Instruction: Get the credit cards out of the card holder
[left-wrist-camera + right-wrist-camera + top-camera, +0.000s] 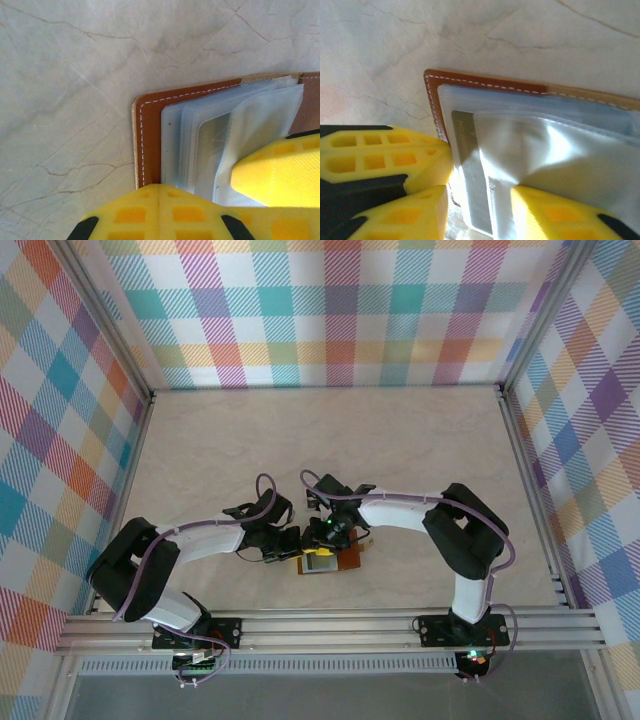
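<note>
Evidently the left claw (159,192), clenched, sits at the card holder's (150,125) nine o'clock; the right claw (480,200), released, straddles a credit card (466,150).

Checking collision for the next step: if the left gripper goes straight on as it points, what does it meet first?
The card holder: its brown leather edge and clear sleeves lie right ahead of the tips of the shut left gripper. Depth is unclear; it may be touching.

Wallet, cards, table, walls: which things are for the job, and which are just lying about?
For the job: card holder, grey card in its clear sleeve, left tool, right tool.
Just there: table, checked walls, metal frame.
</note>
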{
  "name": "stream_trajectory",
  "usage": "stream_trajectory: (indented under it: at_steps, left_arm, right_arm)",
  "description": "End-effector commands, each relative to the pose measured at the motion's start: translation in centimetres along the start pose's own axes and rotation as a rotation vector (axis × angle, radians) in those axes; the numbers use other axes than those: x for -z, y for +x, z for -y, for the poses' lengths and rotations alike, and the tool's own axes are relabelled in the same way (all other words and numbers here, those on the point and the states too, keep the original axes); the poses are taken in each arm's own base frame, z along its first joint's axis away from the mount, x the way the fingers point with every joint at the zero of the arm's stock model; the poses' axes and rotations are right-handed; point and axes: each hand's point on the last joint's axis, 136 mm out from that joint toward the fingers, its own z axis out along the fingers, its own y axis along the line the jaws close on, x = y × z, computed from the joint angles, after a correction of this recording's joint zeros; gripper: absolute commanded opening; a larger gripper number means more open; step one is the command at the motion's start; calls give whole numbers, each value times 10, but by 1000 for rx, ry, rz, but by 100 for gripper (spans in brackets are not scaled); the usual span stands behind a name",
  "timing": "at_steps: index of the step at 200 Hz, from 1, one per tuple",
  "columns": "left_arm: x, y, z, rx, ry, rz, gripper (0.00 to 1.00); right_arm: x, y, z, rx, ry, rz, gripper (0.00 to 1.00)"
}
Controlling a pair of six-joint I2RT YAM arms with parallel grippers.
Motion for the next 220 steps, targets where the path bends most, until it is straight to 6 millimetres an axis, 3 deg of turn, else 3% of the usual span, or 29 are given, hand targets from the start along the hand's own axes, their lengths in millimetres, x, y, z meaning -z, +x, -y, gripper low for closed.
stream_trajectory:
  at_steps: [1, 32, 71, 101, 128, 171, 180, 220]
  left_arm:
    - [-2, 11, -9, 7, -26, -22, 0]
    - [-2, 12, -7, 2, -14, -27, 0]
    - [-3, 13, -8, 0, -17, -35, 0]
    - [-3, 13, -7, 0, -20, -38, 0]
    - [-3, 12, -8, 1, -25, -35, 0]
    - [6, 6, 12, -31, 26, -27, 0]
    - [8, 9, 7, -25, -1, -42, 0]
    - [19, 4, 21, -50, 15, -35, 0]
  right_arm:
    - [4, 11, 37, -16, 196, -4, 46]
    - [26, 9, 42, 22, 330, 42, 55]
    - [46, 11, 61, 63, 532, 49, 64]
    - [58, 12, 69, 77, 600, 59, 67]
    - [63, 12, 77, 84, 624, 66, 67]
    - [55, 14, 110, 69, 705, 47, 67]
    - [53, 15, 113, 70, 710, 38, 66]
    - [62, 13, 96, 90, 628, 78, 65]
